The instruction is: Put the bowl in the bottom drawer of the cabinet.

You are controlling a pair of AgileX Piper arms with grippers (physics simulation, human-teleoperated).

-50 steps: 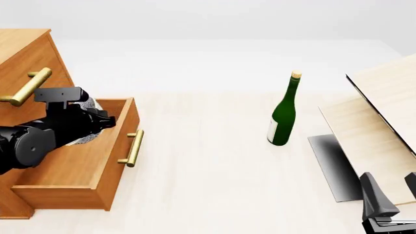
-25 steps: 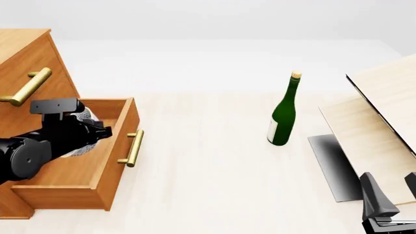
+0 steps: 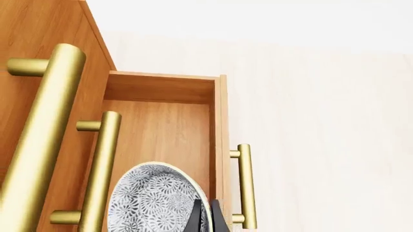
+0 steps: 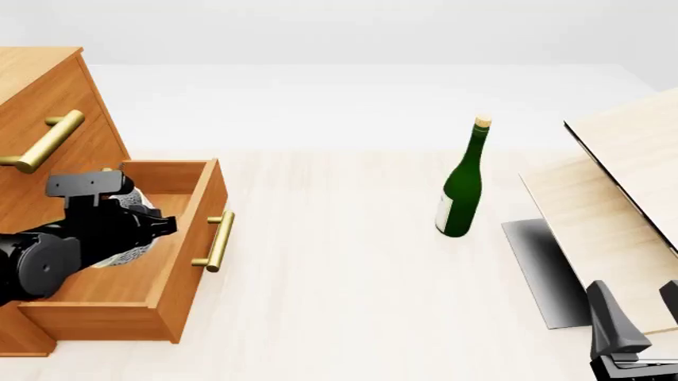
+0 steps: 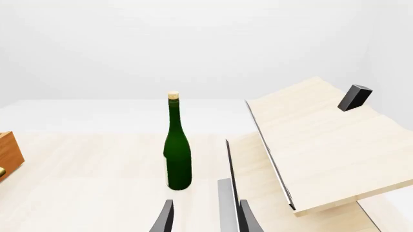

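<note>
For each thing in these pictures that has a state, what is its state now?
Bottom drawer of orange-brown wood: pulled open.
Small white bowl with grey speckled pattern: held over the open drawer.
Left gripper: shut on the bowl's rim.
Right gripper: open, holding nothing.
Green glass bottle: upright on the table, corked.
Upper drawers of the cabinet: shut.

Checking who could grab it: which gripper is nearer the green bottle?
Right. The right gripper sits near the table's front edge, right of the green bottle; the left gripper is over the bottom drawer, farther off.
</note>
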